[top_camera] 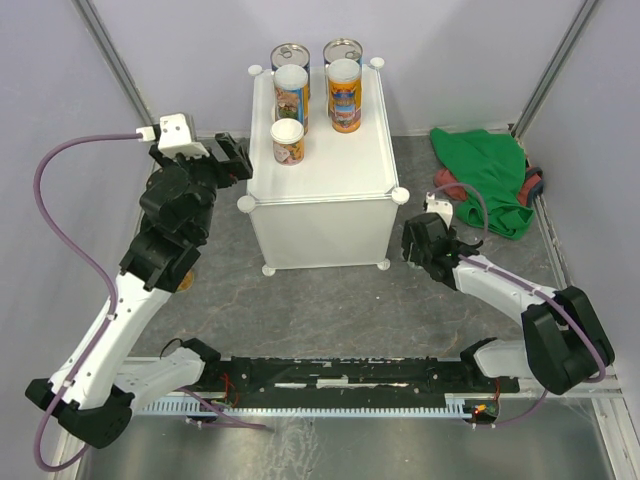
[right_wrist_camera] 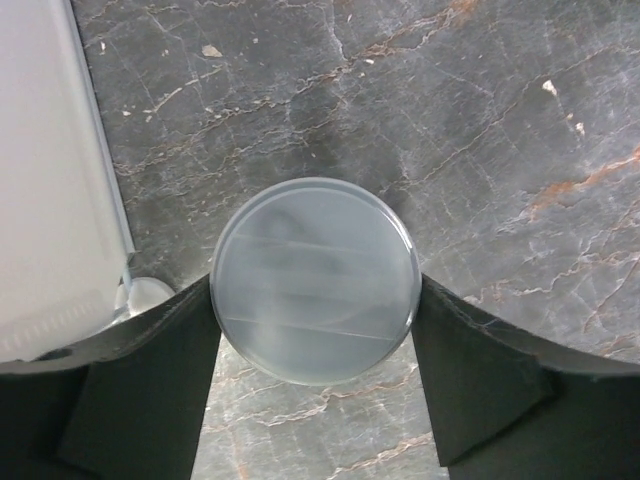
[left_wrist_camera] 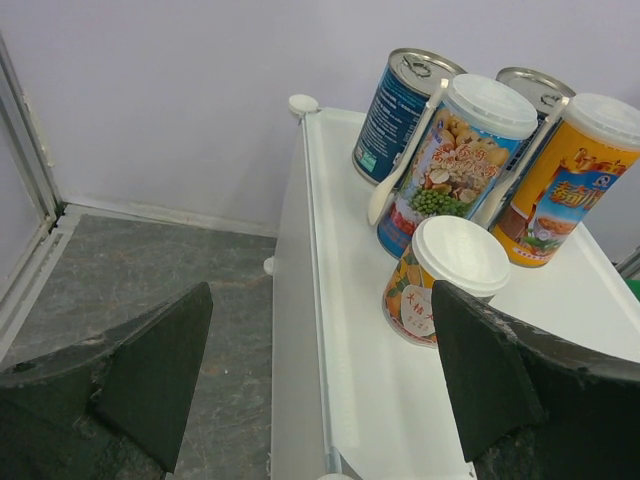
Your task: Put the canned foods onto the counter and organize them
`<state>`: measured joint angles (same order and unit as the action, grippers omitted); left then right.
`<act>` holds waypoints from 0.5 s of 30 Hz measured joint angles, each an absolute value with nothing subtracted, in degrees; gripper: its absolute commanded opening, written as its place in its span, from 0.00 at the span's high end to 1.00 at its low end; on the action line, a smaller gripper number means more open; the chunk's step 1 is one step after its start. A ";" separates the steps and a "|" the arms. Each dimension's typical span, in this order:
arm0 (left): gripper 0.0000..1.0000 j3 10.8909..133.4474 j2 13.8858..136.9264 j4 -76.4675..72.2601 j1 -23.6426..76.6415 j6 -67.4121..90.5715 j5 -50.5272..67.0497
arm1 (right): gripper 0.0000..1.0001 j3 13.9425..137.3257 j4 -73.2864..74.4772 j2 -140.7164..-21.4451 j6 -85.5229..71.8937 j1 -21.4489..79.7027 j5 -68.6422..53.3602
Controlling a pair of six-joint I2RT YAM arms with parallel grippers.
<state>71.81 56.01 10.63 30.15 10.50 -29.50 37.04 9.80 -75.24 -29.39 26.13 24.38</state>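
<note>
On the grey floor point(top_camera: 330, 310), between pale walls point(top_camera: 200, 60), the white counter point(top_camera: 340, 170) carries five cans point(top_camera: 290, 95) at its far end. Left wrist view: my left pincer point(left_wrist_camera: 322, 300) stands wide, empty. Right wrist view: my right pincer point(right_wrist_camera: 315, 300) presses both sides of a pale-lidded can point(right_wrist_camera: 315, 270) on the floor.

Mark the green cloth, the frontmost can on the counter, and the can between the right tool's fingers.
Green cloth point(top_camera: 485, 175): top view, middle of the bunched fabric.
Frontmost can point(top_camera: 287, 130): top view, centre of its white lid.
Floor can point(right_wrist_camera: 315, 280): right wrist view, centre of its pale lid.
</note>
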 measured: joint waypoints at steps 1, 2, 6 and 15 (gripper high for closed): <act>0.05 71.57 55.81 10.68 30.15 10.50 -29.52 | 0.30 36.84 9.65 -75.24 -29.32 26.13 24.43; 0.05 71.37 55.61 10.72 30.15 10.50 -29.52 | 0.35 36.64 9.39 -75.24 -29.41 26.15 24.40; 0.05 70.74 54.65 10.94 30.15 10.52 -29.52 | 0.39 36.18 8.64 -74.94 -29.52 26.13 24.53; 0.05 69.65 52.95 11.03 30.15 11.05 -29.52 | 0.65 33.87 11.84 -67.85 -28.36 26.13 24.62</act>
